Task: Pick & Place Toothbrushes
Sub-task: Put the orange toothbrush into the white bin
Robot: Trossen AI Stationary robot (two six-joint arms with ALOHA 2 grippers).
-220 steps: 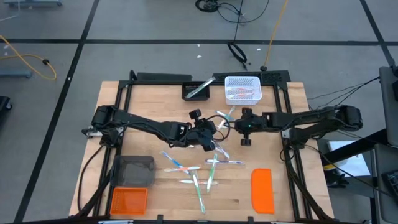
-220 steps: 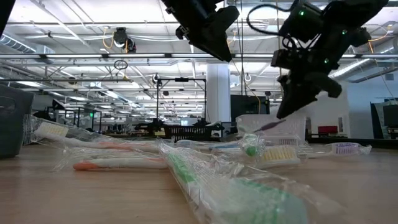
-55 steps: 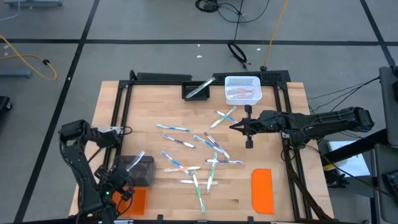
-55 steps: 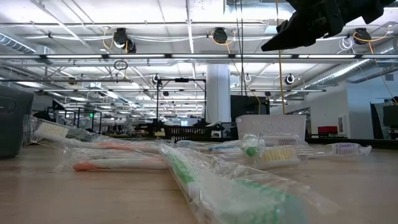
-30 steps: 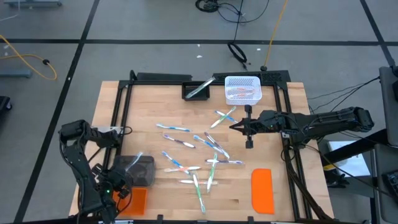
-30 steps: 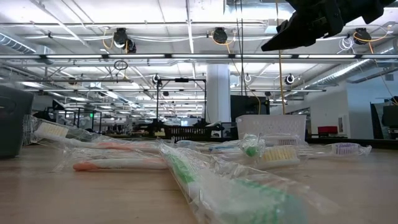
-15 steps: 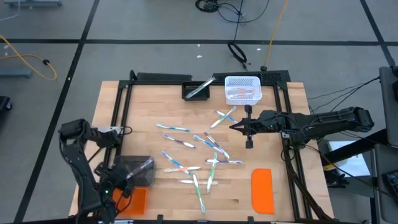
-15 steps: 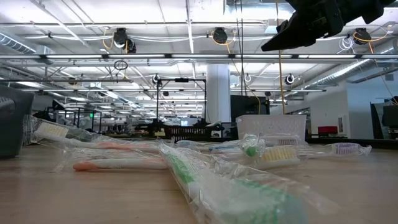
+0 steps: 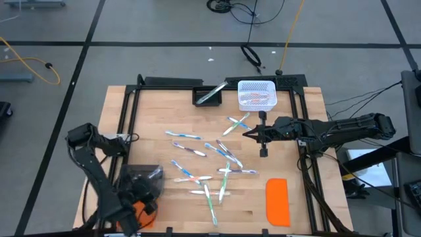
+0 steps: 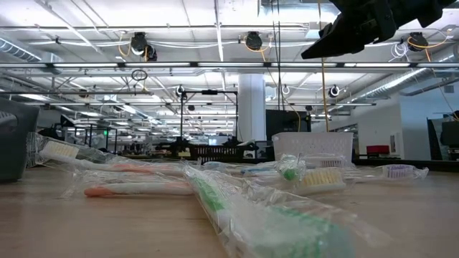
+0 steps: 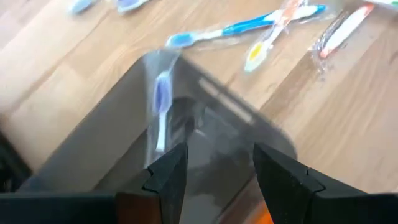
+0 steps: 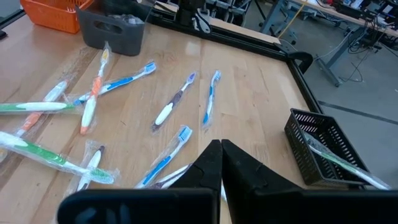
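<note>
Wooden table (image 9: 164, 118) with a black frame, standing on a grey floor marked with dark lines. Toothbrushes (image 9: 197, 158) lie scattered in clear wrappers over the table's middle; one with a purple head (image 11: 160, 112) lies in the grey bin (image 9: 141, 179) at the near left corner. Left hand (image 11: 214, 171) hangs over that bin, fingers spread, holding nothing. Right hand (image 12: 221, 163) is above the table's right side near the white basket (image 9: 256, 94), fingers clenched together, empty. Orange lid (image 9: 277, 201) lies flat near the front right. Black basket (image 12: 326, 149) at the back holds a wrapped toothbrush.
</note>
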